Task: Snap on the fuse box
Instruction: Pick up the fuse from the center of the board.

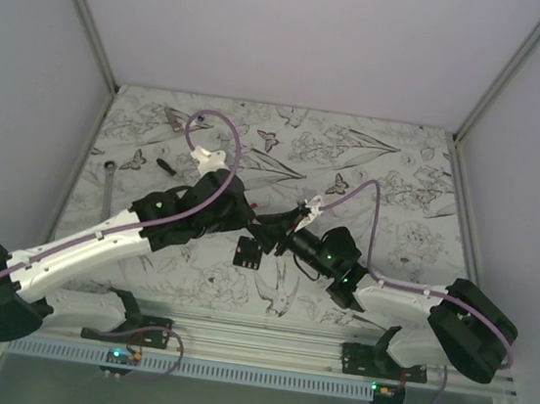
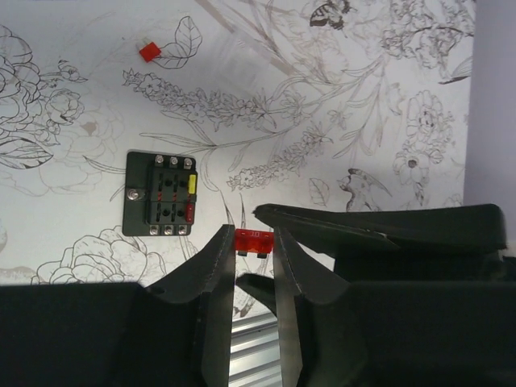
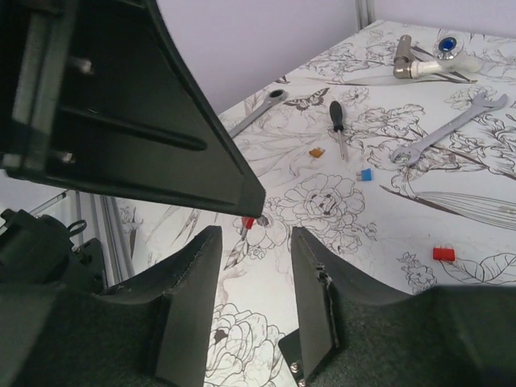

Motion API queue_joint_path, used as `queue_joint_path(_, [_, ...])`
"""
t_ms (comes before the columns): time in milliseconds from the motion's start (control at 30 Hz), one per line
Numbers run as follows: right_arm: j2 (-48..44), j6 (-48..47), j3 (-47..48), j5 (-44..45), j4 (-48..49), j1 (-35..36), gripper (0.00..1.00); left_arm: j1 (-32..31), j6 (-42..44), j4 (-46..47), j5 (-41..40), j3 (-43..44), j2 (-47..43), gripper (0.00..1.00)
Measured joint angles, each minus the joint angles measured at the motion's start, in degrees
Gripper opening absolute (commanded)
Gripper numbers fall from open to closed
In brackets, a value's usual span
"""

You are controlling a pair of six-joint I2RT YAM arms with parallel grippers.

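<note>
The fuse box (image 2: 161, 193) is a small black square block with a yellow and a red fuse in its slots. It (image 1: 247, 252) lies flat on the flower-print table (image 1: 401, 179), just near of both grippers. My left gripper (image 2: 253, 240) is shut on a small red fuse (image 2: 253, 242) and holds it above the table, just behind the box. My right gripper (image 3: 255, 235) faces it, jaws apart with nothing between them, and the red fuse (image 3: 247, 222) sits just past its fingertips. One corner of the fuse box (image 3: 292, 355) shows below the right finger.
Loose fuses lie on the table: red (image 2: 148, 52), orange (image 3: 316, 151) and blue. A screwdriver (image 3: 337, 121), two wrenches (image 3: 262, 109) (image 3: 439, 133) and a metal tool (image 3: 419, 60) lie farther back. White walls close in the table.
</note>
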Motion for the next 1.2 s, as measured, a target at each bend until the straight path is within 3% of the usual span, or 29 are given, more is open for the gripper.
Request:
queue_joint_path(333, [0.8, 0.3, 0.5, -0.7, 1.2, 0.2, 0.27, -3.1, -1.5, 0.2, -3.8, -0.1, -1.7, 0.21])
queue_joint_path(533, [1.2, 1.0, 0.8, -1.9, 1.6, 0.4, 0.01, -4.2, -2.2, 0.3, -5.2, -0.2, -1.7, 0.23])
queue_joint_path(767, [0.2, -0.6, 0.9, -2.8, -0.6, 0.3, 0.0, -4.6, 0.1, 0.6, -5.0, -0.2, -2.1, 0.49])
queue_joint_path(967, [-6.7, -5.7, 1.2, -9.5, -9.1, -1.9, 0.0, -4.7, 12.6, 0.6, 0.1, -0.2, -7.5, 0.52])
queue_joint_path(1200, [-12.7, -11.3, 4.5, -26.2, -21.0, -7.9, 0.0, -4.7, 31.9, 1.4, 15.0, 0.0, -11.6, 0.52])
